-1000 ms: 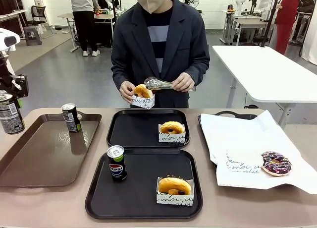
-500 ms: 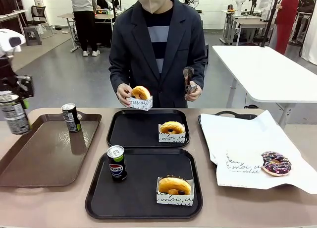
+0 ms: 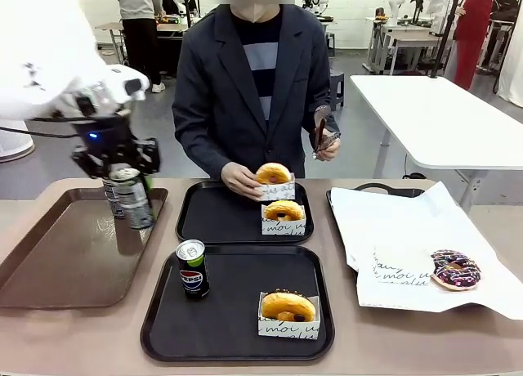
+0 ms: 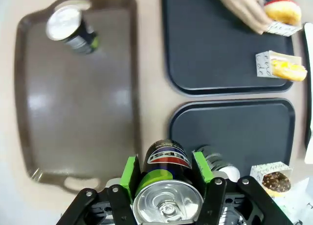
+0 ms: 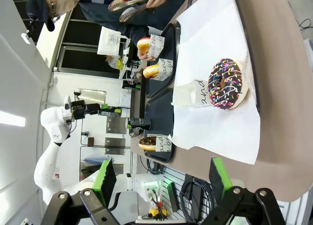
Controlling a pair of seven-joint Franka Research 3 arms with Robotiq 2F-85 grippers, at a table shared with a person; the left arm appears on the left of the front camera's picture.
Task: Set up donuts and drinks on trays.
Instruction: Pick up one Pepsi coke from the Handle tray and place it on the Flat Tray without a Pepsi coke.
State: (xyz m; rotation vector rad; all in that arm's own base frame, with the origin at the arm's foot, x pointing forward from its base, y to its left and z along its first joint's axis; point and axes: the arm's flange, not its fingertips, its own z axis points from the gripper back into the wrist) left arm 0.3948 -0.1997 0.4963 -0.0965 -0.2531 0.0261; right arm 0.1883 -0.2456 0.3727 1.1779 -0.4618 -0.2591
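Observation:
My left gripper (image 3: pixel 131 188) is shut on a dark drink can (image 3: pixel 135 200) with a Pepsi logo (image 4: pixel 168 158), held above the right end of the brown tray. A second can (image 4: pixel 71 29) stands on that tray, just behind it. The near black tray (image 3: pixel 237 319) holds a Pepsi can (image 3: pixel 193 268) and a sleeved donut (image 3: pixel 288 308). One donut (image 3: pixel 283 212) sits on the far black tray (image 3: pixel 212 221), and the person's hand holds another donut (image 3: pixel 273 176) at its back rim. My right gripper (image 5: pixel 164 186) is open with nothing between its fingers, beyond the table's right end.
The long brown tray (image 3: pixel 57 261) lies at the left. At the right, a tray lined with white paper (image 3: pixel 392 221) carries a chocolate sprinkled donut (image 3: pixel 455 268). The person's other hand holds tongs (image 3: pixel 320 135) upright above the table.
My left arm has swung right with its can, from the table's left edge to the brown tray's right end. The person has lowered the donut to the far black tray and raised the tongs.

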